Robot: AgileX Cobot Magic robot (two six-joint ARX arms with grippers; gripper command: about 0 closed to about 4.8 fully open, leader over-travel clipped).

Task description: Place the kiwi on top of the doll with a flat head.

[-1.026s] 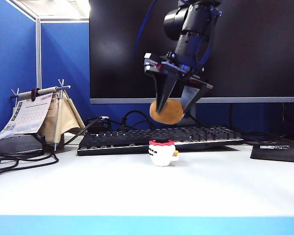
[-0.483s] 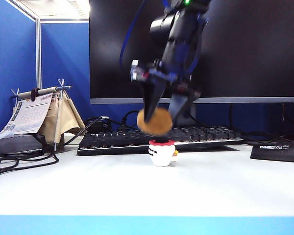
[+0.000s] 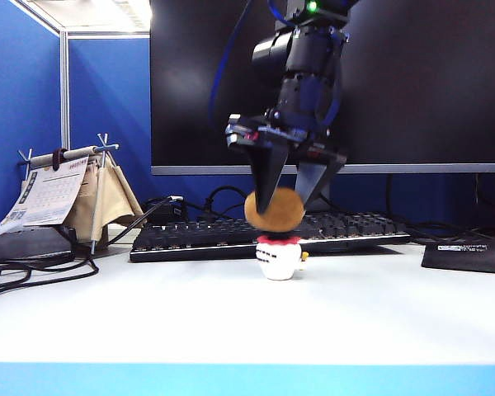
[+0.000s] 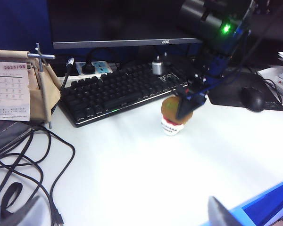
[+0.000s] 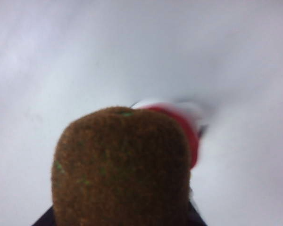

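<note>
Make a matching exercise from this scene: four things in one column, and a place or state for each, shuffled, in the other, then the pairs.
Things
1. kiwi
2. doll with a flat head
3. right gripper
4. left gripper

Places or states
A. jaws spread wide, holding nothing, raised well above the table
B. standing on the white table in front of the keyboard
C. pinched between two dark fingers, just over the doll
D. pointing down, shut on the fruit

Pairs: 1-C, 2-B, 3-D, 4-A
</note>
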